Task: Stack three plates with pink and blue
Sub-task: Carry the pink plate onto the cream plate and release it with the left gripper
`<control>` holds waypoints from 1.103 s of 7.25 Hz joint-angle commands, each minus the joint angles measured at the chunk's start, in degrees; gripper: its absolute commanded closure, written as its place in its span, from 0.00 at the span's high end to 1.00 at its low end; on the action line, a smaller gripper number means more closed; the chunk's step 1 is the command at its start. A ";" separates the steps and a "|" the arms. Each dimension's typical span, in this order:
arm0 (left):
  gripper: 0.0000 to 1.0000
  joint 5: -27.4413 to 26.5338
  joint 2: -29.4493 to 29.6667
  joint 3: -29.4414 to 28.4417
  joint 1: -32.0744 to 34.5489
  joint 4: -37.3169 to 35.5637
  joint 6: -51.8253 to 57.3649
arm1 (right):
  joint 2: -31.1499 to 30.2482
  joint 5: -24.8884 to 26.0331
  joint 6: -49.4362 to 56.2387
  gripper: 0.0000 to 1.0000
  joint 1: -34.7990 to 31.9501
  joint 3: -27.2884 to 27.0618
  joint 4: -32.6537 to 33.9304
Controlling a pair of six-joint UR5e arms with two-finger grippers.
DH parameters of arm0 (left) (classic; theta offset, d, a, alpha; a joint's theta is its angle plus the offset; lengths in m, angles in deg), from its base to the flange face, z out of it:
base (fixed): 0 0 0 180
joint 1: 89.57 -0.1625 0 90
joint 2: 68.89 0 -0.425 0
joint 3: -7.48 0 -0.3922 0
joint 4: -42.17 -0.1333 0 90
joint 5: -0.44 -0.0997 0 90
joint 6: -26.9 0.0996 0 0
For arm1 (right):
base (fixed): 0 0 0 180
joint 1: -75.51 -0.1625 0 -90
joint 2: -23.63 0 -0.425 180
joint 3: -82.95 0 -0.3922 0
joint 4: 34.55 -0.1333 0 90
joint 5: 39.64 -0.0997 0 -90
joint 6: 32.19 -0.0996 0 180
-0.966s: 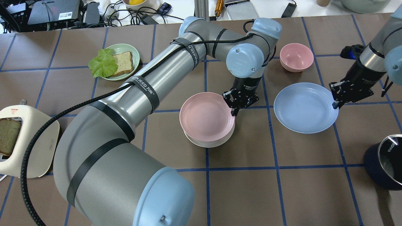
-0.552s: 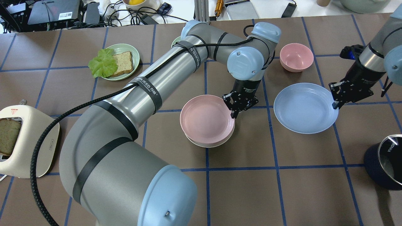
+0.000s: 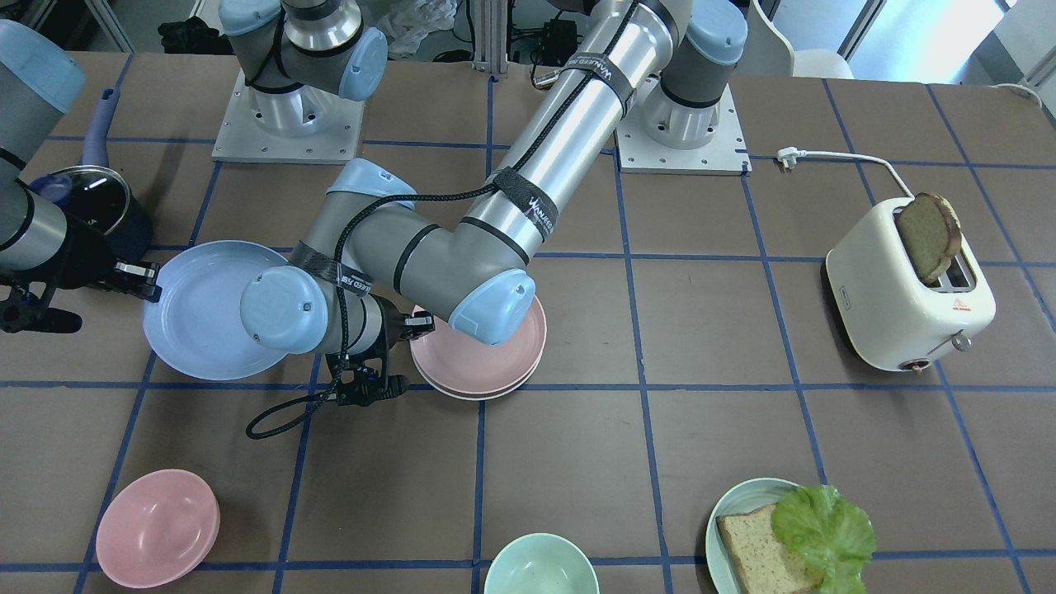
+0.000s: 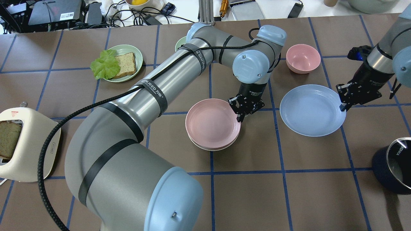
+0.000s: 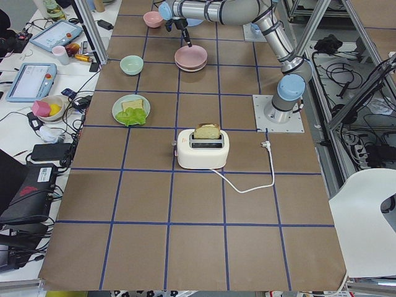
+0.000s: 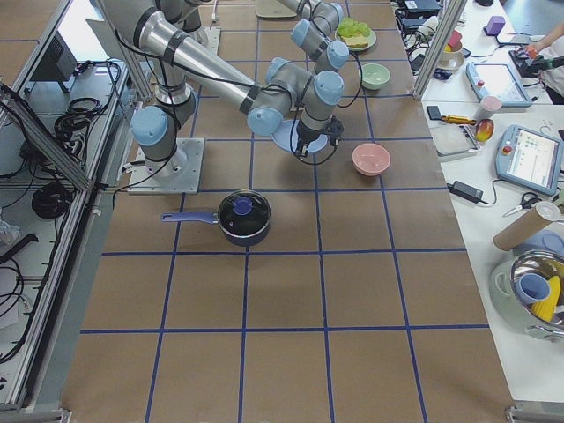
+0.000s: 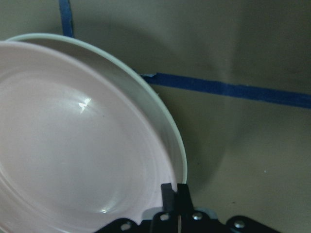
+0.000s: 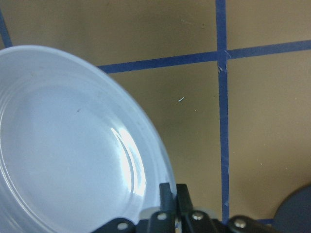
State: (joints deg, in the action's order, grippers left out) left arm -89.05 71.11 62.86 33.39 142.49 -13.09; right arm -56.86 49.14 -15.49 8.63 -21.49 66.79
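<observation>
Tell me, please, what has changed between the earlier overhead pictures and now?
The left gripper, shut on the rim of the pink plate, has lowered it until it rests nearly level in the cream-white plate; earlier it hung tilted above that plate. The right gripper stays shut on the rim of the blue plate, which has not moved.

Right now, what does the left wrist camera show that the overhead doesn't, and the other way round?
Left wrist only: a close-up of the left gripper pinched shut on the rim of the pink plate. Overhead only: the blue plate held up apart from the other two, with the right gripper at its rim. Both: the pink plate lies over the cream-white plate, offset so part of the lower rim shows.
</observation>
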 commanded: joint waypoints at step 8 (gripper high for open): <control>1.00 -0.34 -7.00 -0.36 0.00 5.23 1.13 | -0.62 -0.98 -4.57 0.00 -0.53 -3.12 0.09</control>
State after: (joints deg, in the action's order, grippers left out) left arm -89.22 66.46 62.72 33.71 146.89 -12.28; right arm -57.10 48.34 -19.04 8.22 -23.03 66.76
